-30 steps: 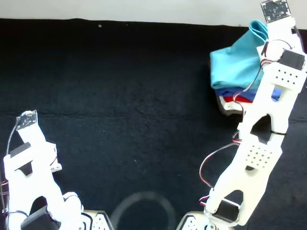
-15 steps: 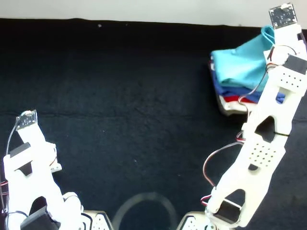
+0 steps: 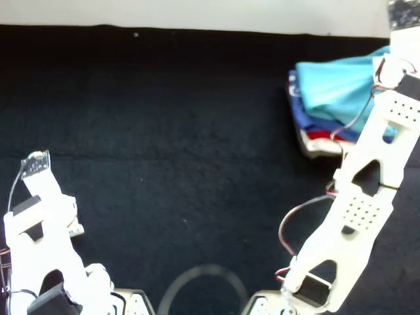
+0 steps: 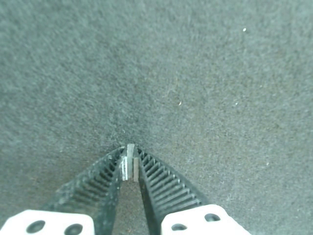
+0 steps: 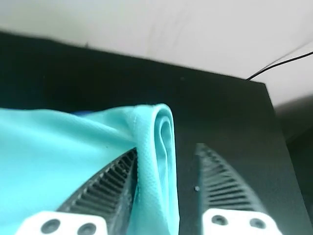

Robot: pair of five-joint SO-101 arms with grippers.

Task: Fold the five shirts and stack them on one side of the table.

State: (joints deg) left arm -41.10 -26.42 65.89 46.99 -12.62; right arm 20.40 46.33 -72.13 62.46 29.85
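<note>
**A:** Where is the pile?

**B:** Upper right of the high view, at the table's [image 3: 164, 118] right edge. The teal shirt [image 3: 335, 85] lies on top of the other folded shirts [image 3: 312, 128], with its long axis running left to right.

**A:** And the right gripper [image 5: 166, 152]?

**B:** It's at the teal shirt's right end. The fingers [image 5: 222, 181] are spread. A folded hem [image 5: 164, 132] stands between them, leaning on one finger and clear of the other, so I'd say nothing is pinched.

**A:** The left gripper [image 4: 129, 149]?

**B:** Lower left, well apart from the pile. Its tips are pressed together on nothing, over bare table.

**A:** So the right arm [image 3: 367, 184] is nearer.

**B:** Yes. The hem runs lengthwise between its fingers, so closing them would catch it.
</note>
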